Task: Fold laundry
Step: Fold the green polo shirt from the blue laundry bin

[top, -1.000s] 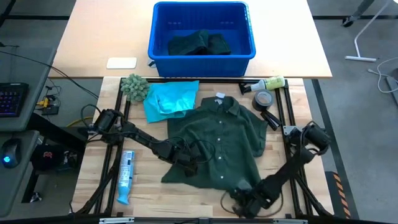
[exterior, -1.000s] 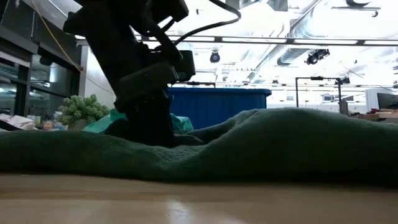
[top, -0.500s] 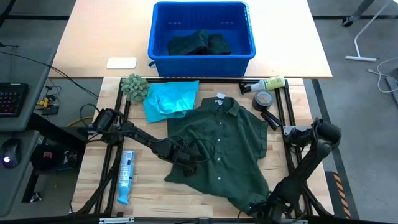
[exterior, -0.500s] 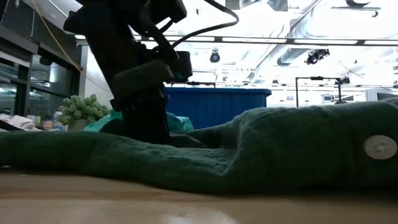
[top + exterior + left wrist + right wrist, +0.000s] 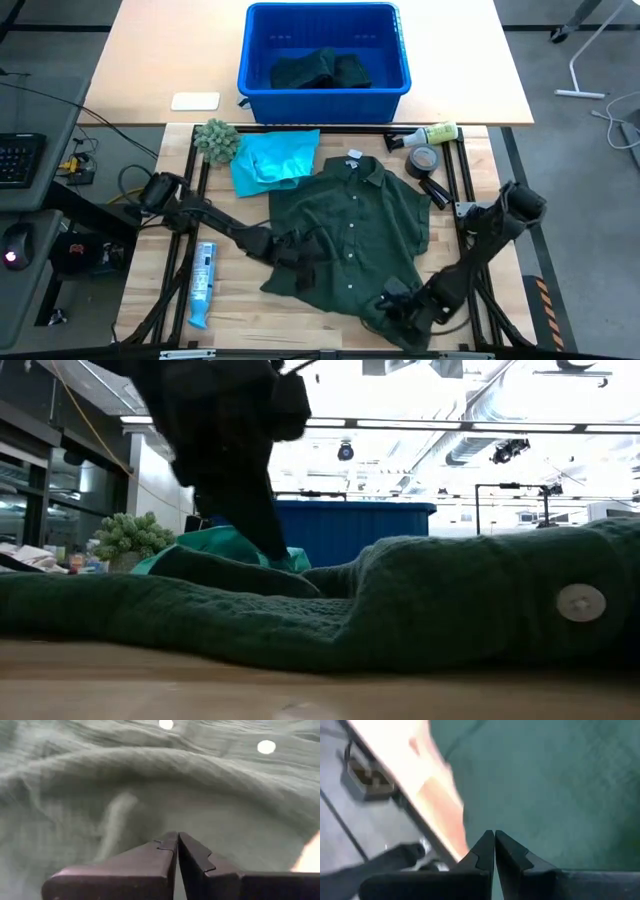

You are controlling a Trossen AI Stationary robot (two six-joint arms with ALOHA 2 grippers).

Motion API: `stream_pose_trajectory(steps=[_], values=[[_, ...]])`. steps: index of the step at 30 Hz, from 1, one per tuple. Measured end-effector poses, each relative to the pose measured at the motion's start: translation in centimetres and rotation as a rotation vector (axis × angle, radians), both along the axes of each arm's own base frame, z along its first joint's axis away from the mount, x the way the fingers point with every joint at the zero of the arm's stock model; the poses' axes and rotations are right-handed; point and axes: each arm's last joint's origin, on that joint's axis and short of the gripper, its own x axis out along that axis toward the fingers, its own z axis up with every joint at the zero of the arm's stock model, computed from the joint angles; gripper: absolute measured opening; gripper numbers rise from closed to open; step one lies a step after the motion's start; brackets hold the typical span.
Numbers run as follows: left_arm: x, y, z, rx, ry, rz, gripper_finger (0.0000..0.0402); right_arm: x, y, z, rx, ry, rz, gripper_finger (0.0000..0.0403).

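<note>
The right tool (image 5: pixel 392 300), fingers together, has lifted and is moving above the dark green shirt's (image 5: pixel 352 240) near right part.

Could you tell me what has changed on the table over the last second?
The right gripper swung out to the table's near-right corner, then back over the dark green shirt, whose near hem shifted. The left gripper stayed shut but lifted off the shirt's left side. The turquoise shirt and blue bin did not move.

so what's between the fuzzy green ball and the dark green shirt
The turquoise garment lies between the fuzzy ball and the dark green shirt, clearest in the high view.
</note>
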Motion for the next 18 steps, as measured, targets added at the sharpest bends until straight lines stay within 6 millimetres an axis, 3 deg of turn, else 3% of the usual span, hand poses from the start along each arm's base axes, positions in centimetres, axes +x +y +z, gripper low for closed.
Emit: stream_pose_trajectory(steps=[6,10,15,18], values=[[-0.5,-2.7,-0.6,0.052,-0.081,0.018,0.0000,1.1,-2.4,-0.6,-0.107,0.023,-0.151,0.0000],[0.4,-3.4,-1.7,0.033,-0.133,0.018,0.0000,2.2,-3.5,-1.7,-0.151,0.072,-0.169,0.0000],[1.8,-2.5,-3.5,0.020,-0.136,-0.019,0.0000,3.6,-4.5,-3.9,-0.195,0.144,-0.142,0.0000],[2.6,-1.0,-4.4,0.050,-0.121,-0.002,0.0000,4.2,-5.6,-5.3,-0.238,0.202,-0.171,0.0000]])
